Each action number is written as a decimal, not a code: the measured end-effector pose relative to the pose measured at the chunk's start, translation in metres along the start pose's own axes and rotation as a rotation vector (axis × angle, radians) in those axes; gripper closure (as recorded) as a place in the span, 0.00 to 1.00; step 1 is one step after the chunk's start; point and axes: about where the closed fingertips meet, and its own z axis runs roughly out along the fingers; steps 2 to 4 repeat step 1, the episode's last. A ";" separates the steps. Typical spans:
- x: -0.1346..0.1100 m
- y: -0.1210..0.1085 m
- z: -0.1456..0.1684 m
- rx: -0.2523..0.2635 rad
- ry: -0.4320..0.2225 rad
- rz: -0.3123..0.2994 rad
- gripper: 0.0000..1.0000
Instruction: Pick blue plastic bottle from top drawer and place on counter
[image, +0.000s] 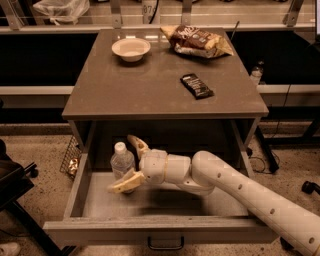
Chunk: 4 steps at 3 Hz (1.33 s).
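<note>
The blue plastic bottle (121, 161), clear with a white cap, stands upright at the back left of the open top drawer (80, 189). My gripper (122, 163) reaches in from the right and straddles the bottle. One finger (138, 144) is behind it and the other (123, 183) in front, spread wider than the bottle. The counter (150, 90) is directly above the drawer.
On the counter are a white bowl (131, 49) at the back left, a chip bag (196, 40) at the back right and a dark snack bar (196, 85) right of centre. A wire basket (70, 160) sits on the floor left of the drawer.
</note>
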 end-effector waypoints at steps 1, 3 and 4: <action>0.000 0.000 0.000 0.000 0.000 0.000 0.00; 0.000 0.000 0.000 0.000 0.000 0.000 0.00; 0.000 0.000 0.000 0.000 0.000 0.000 0.00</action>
